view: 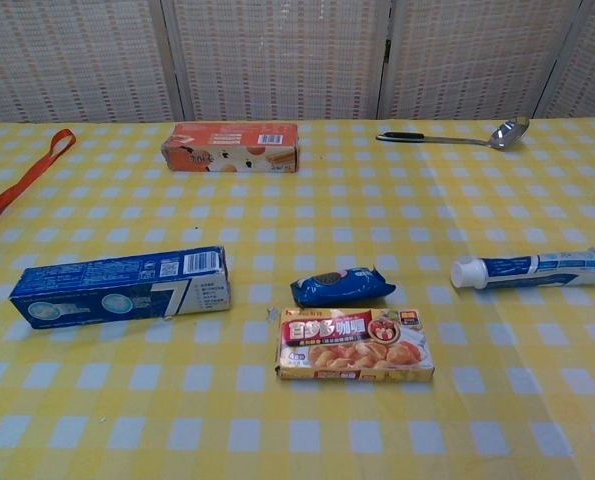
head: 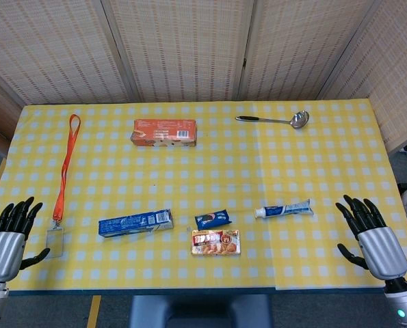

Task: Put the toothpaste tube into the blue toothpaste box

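The toothpaste tube (head: 284, 210) (view: 533, 269) lies flat on the yellow checked table at the near right, its white cap pointing left. The blue toothpaste box (head: 135, 223) (view: 121, 287) lies on its side at the near left. My left hand (head: 8, 231) hovers at the table's near left corner, fingers spread, holding nothing. My right hand (head: 371, 236) is at the near right corner, right of the tube and apart from it, fingers also spread and empty. Neither hand shows in the chest view.
Between box and tube lie a small blue snack packet (head: 212, 219) (view: 342, 287) and a flat food box (head: 216, 242) (view: 355, 344). An orange carton (head: 163, 132) (view: 230, 147) and a metal ladle (head: 274, 120) (view: 457, 136) lie further back, and an orange lanyard with badge (head: 63, 171) lies at the left.
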{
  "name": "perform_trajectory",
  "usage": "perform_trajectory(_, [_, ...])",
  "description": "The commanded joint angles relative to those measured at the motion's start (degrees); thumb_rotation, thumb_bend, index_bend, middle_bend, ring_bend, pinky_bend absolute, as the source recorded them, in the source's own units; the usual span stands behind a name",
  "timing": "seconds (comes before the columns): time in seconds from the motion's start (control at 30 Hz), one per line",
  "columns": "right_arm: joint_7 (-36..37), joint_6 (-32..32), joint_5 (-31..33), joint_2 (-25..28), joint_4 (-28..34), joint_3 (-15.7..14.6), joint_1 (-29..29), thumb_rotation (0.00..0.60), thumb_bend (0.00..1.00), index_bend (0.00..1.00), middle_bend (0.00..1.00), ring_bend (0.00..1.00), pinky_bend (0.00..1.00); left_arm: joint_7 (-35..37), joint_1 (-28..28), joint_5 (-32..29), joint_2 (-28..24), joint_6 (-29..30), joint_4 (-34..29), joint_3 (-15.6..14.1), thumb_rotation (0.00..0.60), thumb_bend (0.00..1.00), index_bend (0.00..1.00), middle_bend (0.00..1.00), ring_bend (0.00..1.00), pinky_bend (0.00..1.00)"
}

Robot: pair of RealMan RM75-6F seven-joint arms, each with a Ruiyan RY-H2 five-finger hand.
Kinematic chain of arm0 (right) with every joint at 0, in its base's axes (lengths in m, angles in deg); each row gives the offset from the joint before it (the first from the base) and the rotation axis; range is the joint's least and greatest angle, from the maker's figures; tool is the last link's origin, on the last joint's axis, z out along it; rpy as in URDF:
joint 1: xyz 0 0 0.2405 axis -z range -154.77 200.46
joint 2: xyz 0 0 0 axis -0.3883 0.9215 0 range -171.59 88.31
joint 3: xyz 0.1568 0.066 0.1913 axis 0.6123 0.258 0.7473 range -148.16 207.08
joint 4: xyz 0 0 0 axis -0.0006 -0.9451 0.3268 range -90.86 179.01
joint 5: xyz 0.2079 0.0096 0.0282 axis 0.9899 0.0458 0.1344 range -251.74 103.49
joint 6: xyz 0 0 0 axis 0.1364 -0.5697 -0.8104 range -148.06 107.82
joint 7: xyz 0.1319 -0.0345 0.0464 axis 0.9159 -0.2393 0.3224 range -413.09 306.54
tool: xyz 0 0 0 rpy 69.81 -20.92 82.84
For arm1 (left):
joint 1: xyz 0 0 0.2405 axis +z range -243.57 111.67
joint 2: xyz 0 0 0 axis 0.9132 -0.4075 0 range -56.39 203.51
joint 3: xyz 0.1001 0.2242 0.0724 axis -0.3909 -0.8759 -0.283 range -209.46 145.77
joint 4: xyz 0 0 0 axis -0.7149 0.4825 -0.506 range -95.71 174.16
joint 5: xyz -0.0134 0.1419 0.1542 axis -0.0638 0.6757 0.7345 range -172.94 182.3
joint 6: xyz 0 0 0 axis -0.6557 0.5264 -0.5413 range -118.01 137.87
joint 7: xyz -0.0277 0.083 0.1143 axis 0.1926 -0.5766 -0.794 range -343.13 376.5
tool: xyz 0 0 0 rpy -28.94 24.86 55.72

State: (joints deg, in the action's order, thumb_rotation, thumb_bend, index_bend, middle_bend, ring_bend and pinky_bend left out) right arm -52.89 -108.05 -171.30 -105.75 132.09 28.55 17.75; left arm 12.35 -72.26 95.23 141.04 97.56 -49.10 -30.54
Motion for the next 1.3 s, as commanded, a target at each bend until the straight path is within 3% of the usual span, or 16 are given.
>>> perform_trajectory(0.03, [-0.2, -0.4, -0.1, -0.3, -0.1, 0.2, 0.1, 0.600, 0.30, 0.00, 0.00, 0.00, 0.00, 2.3, -0.5, 0.1, -0.8, -1.7, -0.5, -0.6, 0.600, 0.17, 0.07, 0.00, 0.00, 0.00])
perform_trajectory(0.4, [-1.5, 2.4, 1.8, -1.0, -0.4, 0.6, -1.0, 0.600, 0.31, 0.00, 0.00, 0.00, 0.00, 4.5, -1.9, 1.6, 0.5, -2.6, 2.2, -0.8, 0.600, 0.17, 0.08, 0.01, 0.00, 0.00])
perform_trajectory(0.63, [-1.4, 2.0, 0.6, -0.8, 0.1, 0.0, -1.0, 0.600, 0.30, 0.00, 0.00, 0.00, 0.00, 9.6, -2.9, 3.4, 0.5, -6.1, 0.4, -3.4, 0.600, 0.18, 0.14, 0.17, 0.07, 0.07])
perform_trajectory(0.73, [-1.1, 1.0, -0.1, -0.7, 0.3, -0.3, -0.6, 0.600, 0.30, 0.00, 0.00, 0.00, 0.00, 5.4, -2.9, 4.8, 3.4, -3.9, 1.8, -2.6, 0.600, 0.19, 0.16, 0.19, 0.12, 0.13])
perform_trajectory(0.93, [-1.0, -0.2, -0.5, -0.6, 0.6, -0.3, -0.1, 0.600, 0.30, 0.00, 0.00, 0.00, 0.00, -1.1, -6.2, 5.5, 4.1, -8.8, -1.1, -2.0, 0.600, 0.19, 0.18, 0.21, 0.15, 0.17])
perform_trajectory(1.0, [-1.1, -0.1, -0.3, -0.6, 0.6, -0.3, -0.1, 0.600, 0.30, 0.00, 0.00, 0.00, 0.00, -8.2, -8.5, 4.8, 5.5, -11.9, -3.5, -0.6, 0.600, 0.20, 0.19, 0.23, 0.16, 0.18])
perform_trajectory(1.1, [-0.7, 0.4, -0.1, -0.5, 0.6, -0.3, -0.3, 0.600, 0.30, 0.00, 0.00, 0.00, 0.00, -15.8, -9.6, 2.3, 10.2, -13.9, -5.5, 0.8, 0.600, 0.22, 0.22, 0.26, 0.18, 0.21])
perform_trajectory(1.3, [0.5, -0.2, 0.0, 0.1, 0.2, -0.3, 0.1, 0.600, 0.30, 0.00, 0.00, 0.00, 0.00, -22.8, -12.5, -5.1, 15.2, -19.9, -7.3, 2.9, 0.600, 0.24, 0.23, 0.27, 0.19, 0.23])
